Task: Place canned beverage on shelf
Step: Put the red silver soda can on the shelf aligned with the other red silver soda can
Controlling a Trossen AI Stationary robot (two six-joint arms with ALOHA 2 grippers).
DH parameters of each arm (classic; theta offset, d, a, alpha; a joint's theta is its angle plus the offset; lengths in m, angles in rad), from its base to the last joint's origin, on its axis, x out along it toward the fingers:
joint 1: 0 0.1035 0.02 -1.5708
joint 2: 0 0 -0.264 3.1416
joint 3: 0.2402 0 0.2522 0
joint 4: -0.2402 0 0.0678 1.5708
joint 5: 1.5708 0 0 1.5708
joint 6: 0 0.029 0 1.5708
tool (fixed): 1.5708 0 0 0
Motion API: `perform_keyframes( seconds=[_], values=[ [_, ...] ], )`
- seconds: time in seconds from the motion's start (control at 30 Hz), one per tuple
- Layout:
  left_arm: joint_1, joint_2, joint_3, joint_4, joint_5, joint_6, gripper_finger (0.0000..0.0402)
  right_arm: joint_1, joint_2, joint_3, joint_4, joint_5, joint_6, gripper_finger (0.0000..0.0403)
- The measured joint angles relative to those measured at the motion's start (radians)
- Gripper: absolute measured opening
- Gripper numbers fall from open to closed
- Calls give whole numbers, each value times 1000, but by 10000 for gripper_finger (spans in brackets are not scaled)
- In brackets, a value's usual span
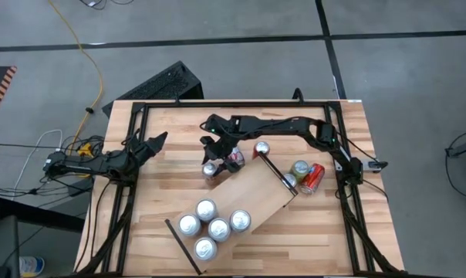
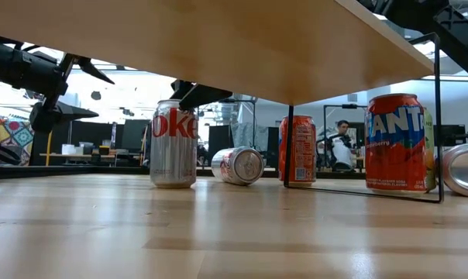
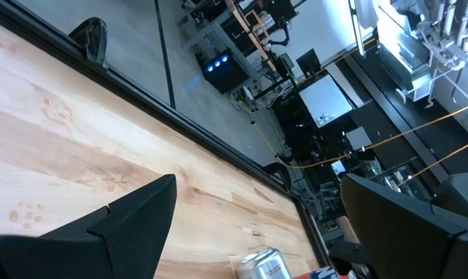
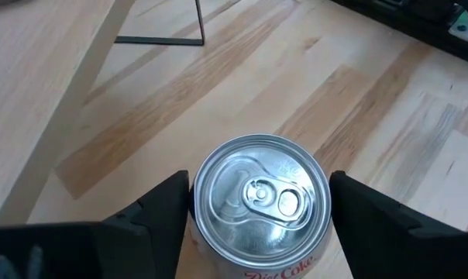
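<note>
Right gripper [image 4: 257, 213] spread around upright Diet Coke can [image 4: 257, 198]; rigid, slick, light: grip mid-body. Left gripper [image 1: 152, 144] spread, idle.

Five upright cans [image 1: 212, 225] clustered on the shelf [image 1: 248, 198] toward its left end; Diet Coke can [image 1: 211, 170] upright on the table [image 1: 163, 193] just behind the shelf's back edge; more cans [image 1: 306, 175] beside its right end
</note>
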Motion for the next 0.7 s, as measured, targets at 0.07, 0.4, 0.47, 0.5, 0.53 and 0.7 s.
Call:
perform_keyframes(
  seconds=[0.07, 0.4, 0.47, 0.5, 0.53, 0.7],
  values=[
    [0, 0, 0, 0, 0, 0, 351, 3, 0, 0, 0, 5, 0, 255],
    [0, 0, 0, 0, 0, 0, 351, -1, 0, 0, -11, 27, 19, 189],
    [0, 0, 0, 0, 1, 0, 351, -8, 0, 0, -14, 28, 35, 189],
    [0, 0, 0, 0, 1, 0, 351, -12, 0, 0, -16, 28, 49, 189],
    [0, 0, 0, 0, 1, -1, 351, -15, 1, 0, -16, 28, 60, 189],
    [0, 0, 0, 0, 1, -1, 351, -31, -11, -2, -32, 6, 91, 189]
  ],
)
